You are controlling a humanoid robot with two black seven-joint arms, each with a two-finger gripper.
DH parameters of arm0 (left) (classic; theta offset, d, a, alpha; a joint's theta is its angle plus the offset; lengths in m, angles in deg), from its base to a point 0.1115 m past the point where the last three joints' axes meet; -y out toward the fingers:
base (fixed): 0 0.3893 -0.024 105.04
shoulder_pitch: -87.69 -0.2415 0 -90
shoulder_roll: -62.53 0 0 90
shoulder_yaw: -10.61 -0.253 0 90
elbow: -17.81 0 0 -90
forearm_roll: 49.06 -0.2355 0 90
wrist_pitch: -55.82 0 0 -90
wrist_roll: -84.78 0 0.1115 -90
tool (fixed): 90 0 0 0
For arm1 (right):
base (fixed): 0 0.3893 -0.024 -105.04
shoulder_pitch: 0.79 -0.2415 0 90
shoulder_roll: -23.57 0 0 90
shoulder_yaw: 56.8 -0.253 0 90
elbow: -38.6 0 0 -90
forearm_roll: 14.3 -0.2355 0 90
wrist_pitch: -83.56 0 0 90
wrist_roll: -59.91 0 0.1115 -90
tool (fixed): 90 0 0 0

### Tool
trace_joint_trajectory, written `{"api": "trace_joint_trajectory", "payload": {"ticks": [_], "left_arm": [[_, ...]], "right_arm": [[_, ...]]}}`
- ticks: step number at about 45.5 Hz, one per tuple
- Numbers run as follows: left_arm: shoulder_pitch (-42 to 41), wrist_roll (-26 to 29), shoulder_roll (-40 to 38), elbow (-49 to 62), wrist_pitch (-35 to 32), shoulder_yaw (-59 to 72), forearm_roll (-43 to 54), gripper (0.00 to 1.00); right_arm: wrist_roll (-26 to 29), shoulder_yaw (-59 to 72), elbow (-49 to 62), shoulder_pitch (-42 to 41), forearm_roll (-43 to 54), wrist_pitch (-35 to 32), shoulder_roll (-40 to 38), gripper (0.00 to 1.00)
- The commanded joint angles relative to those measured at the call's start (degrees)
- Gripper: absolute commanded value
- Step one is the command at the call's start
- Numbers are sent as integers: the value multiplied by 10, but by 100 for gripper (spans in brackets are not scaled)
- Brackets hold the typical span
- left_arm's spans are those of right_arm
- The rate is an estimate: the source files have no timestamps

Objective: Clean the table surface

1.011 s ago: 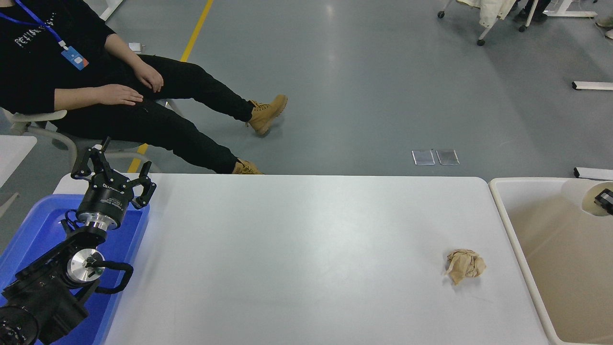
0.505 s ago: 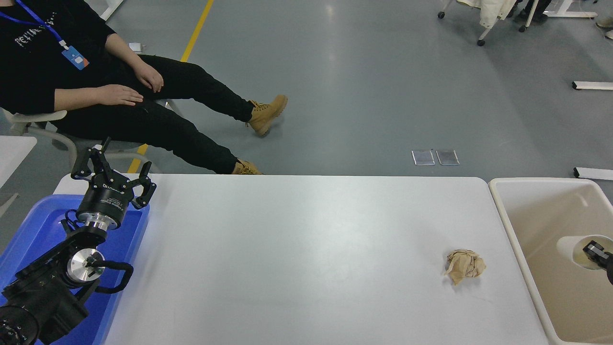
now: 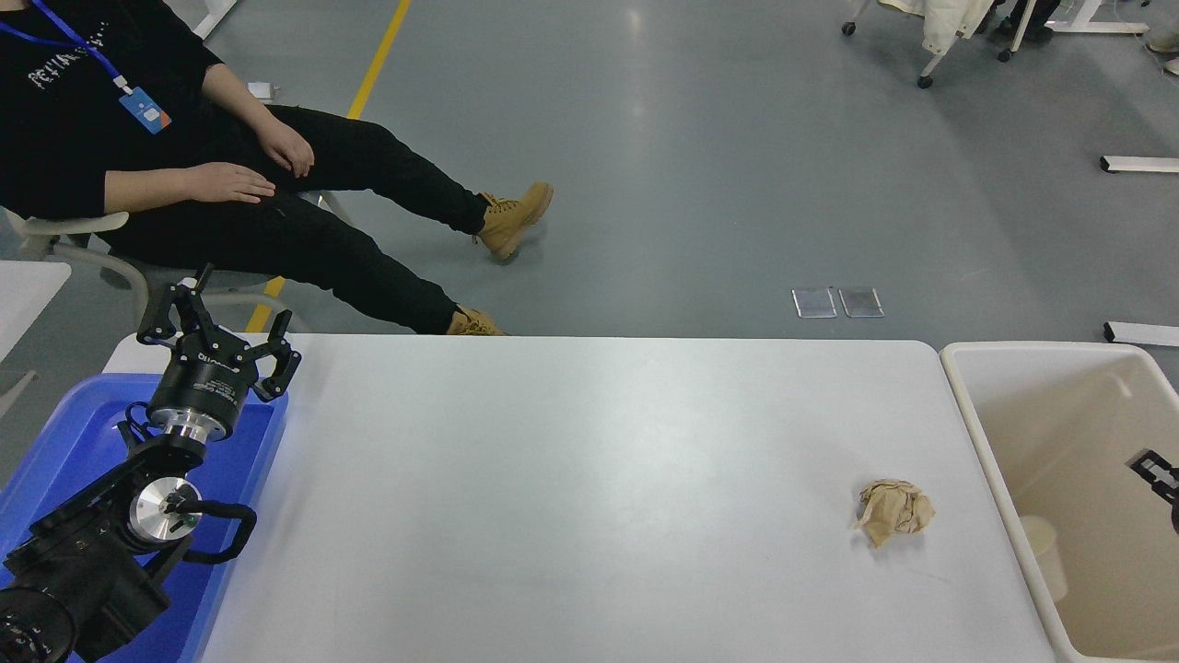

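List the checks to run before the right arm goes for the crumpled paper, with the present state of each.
1. Crumpled paper lies alone on the table surface, nothing touching it: ok.
2. Table between the paper and the beige tub is free of obstacles: ok.
3. Right gripper is over the tub at the picture's right edge, only partly in view; open or shut: cannot tell.
4. A pale cup lies inside the tub, apart from the gripper: ok.
5. Left gripper is parked over the blue tray, far from the paper: ok.
6. Seated person keeps hands off the table: ok.
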Motion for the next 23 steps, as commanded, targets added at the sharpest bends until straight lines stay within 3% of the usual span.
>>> {"api": "trace_joint_trajectory", "payload": {"ticks": [1, 23], "left_arm": [[0, 0, 0, 0, 0, 0, 0, 100], [0, 0, 0, 0, 0, 0, 0, 100]], "right_arm": [[-4, -100, -1, -27, -1, 17, -12, 99], [-2, -419, -71, -187, -1, 11, -62, 99]]}}
